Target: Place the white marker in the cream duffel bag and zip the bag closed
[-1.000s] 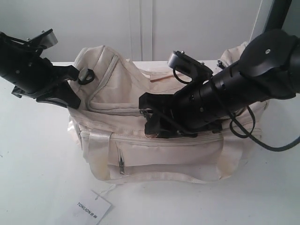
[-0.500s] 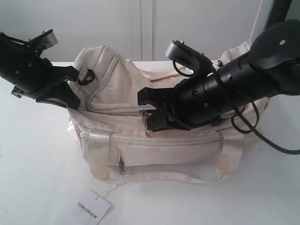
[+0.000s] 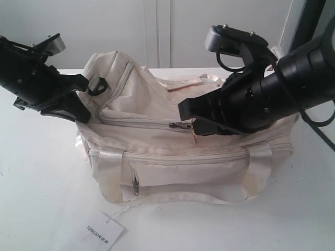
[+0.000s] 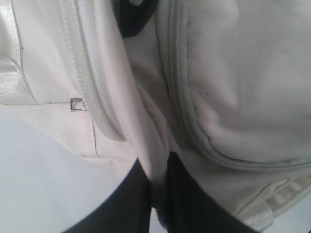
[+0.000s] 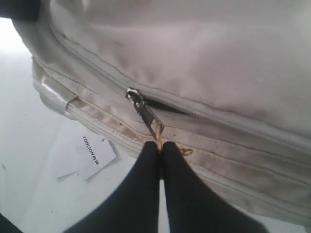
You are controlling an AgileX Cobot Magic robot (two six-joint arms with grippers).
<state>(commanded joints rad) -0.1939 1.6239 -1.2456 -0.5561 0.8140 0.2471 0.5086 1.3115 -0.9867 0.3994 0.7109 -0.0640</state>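
Observation:
The cream duffel bag (image 3: 157, 99) lies across the white table. My left gripper (image 3: 78, 107) is shut on a fold of the bag's fabric (image 4: 158, 165) at its left end, beside a black end ring (image 3: 97, 85). My right gripper (image 3: 194, 128) is shut on the gold zipper pull (image 5: 158, 132) of the main zipper. The slider (image 3: 180, 125) sits near the middle of the bag's top. A short dark gap (image 5: 163, 107) shows in the zipper just past the slider. The white marker is hidden from every view.
A white paper tag (image 3: 102, 231) with black print lies on the table (image 3: 42, 183) in front of the bag, tied to it by a thin string. The small front pocket zip (image 3: 135, 185) hangs shut. A wall rises close behind the bag.
My right gripper has shut on the zipper pull and begun to draw it to the right along the bag's top, and the arm has risen. The left gripper has held still.

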